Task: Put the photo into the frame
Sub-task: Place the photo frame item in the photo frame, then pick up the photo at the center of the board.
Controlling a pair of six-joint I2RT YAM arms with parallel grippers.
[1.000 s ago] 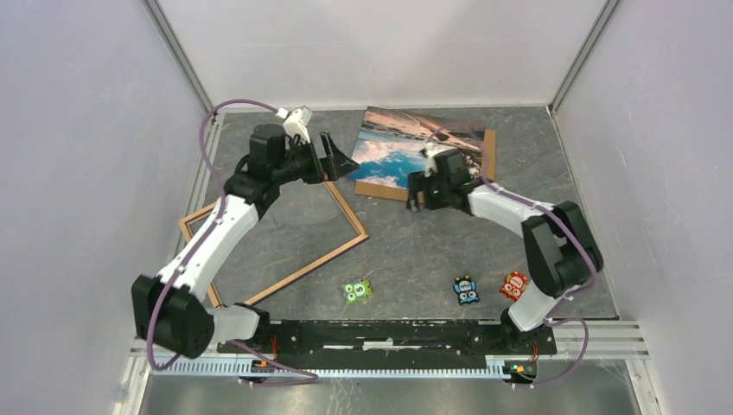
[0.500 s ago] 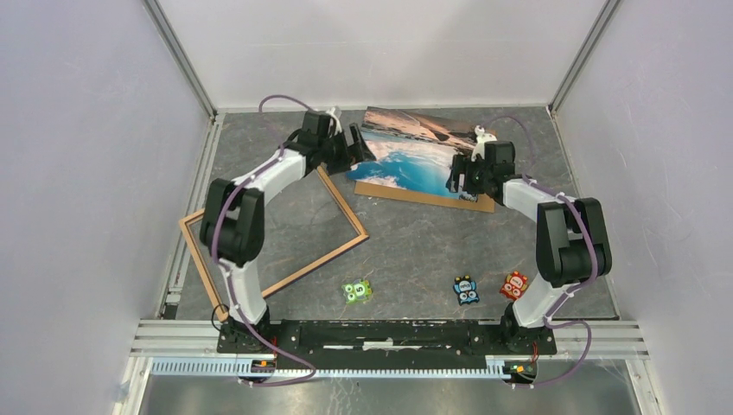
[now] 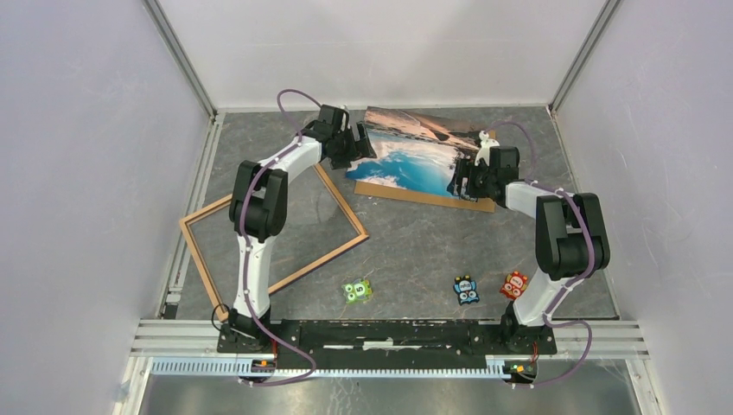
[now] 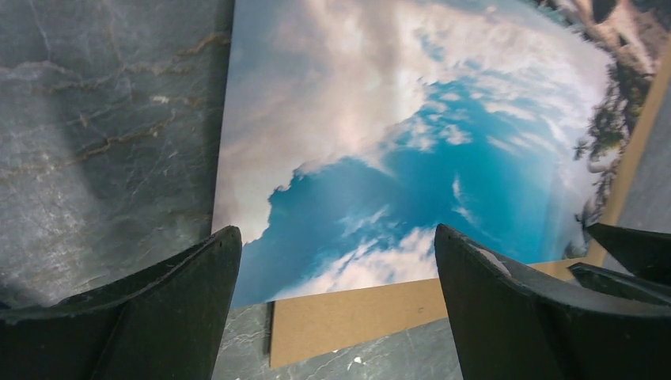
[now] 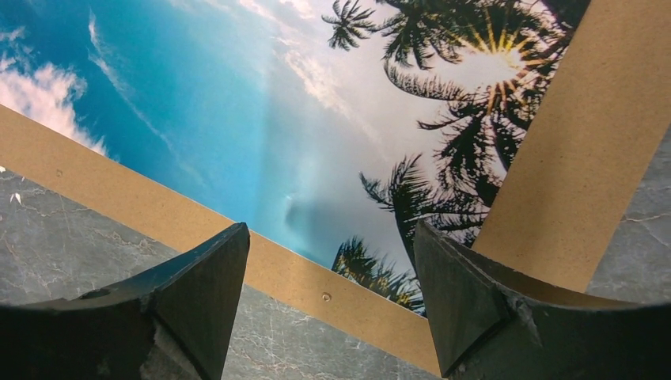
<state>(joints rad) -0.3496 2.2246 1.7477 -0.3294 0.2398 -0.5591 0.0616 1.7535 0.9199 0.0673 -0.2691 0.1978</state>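
The photo (image 3: 413,156), blue sky, clouds and palms, lies face up at the back middle on the brown cardboard backing board (image 3: 423,195). The light wood frame (image 3: 344,201) lies flat at the left, empty. My left gripper (image 3: 359,145) is open at the photo's near left corner; its wrist view (image 4: 336,245) shows the photo (image 4: 396,142) and the board (image 4: 356,317) between its fingers. My right gripper (image 3: 464,183) is open at the photo's near right corner; its wrist view (image 5: 332,237) shows the palms on the photo (image 5: 261,119) and the board (image 5: 554,158).
Three small toy figures lie near the front: green (image 3: 357,291), blue (image 3: 467,290), red (image 3: 513,285). White walls close in the table on the left, back and right. The right gripper's fingers (image 4: 633,253) show at the right edge of the left wrist view.
The left arm has stretched out further to the photo's left corner. The right gripper has moved right, from the board's front edge to its right corner. The photo and frame have not moved.
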